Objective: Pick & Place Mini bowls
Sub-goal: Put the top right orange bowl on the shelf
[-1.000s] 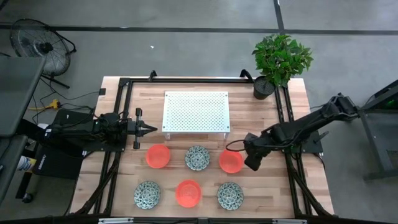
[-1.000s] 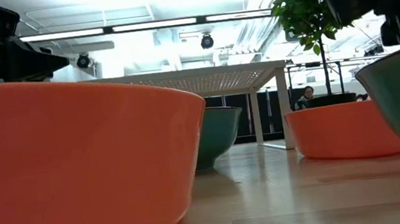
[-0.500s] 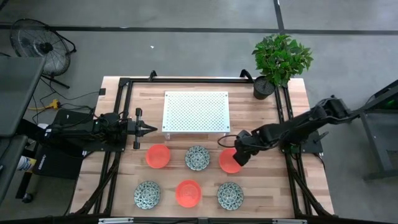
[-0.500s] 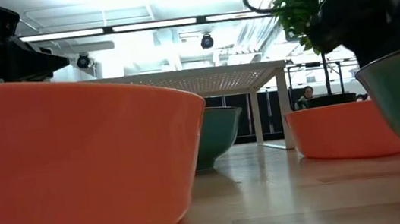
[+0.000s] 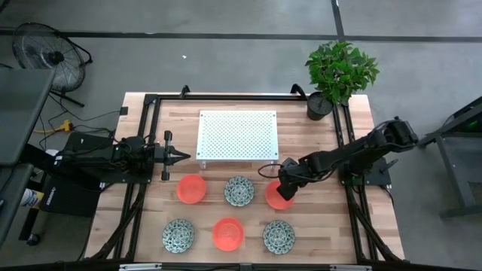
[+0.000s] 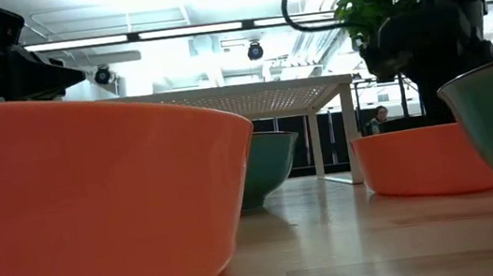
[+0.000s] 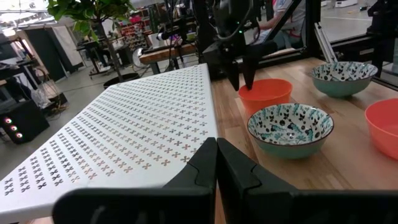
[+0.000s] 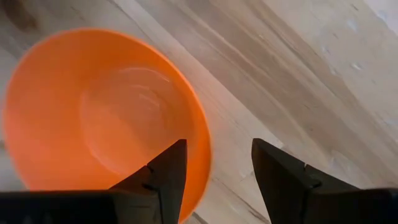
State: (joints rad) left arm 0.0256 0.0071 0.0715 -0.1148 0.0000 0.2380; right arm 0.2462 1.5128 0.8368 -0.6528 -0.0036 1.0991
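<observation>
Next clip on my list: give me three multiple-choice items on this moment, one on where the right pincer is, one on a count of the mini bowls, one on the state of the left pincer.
1. Where is the right pincer?
A. Over the white perforated platform
B. At the rim of the orange-red bowl at the right end of the back row
C. Beside the plant pot

2. How many mini bowls are speckled green-and-white?
A. Two
B. Three
C. Four

3. What state is the left pincer in?
A. Shut, holding nothing
B. Open over a bowl
C. Shut on a bowl

Answers:
1. B: the right wrist view shows the open fingers straddling the orange-red bowl's rim.
2. B: the high view shows speckled bowls at and.
3. A: its fingers meet with nothing between them, beside the white perforated platform.
</observation>
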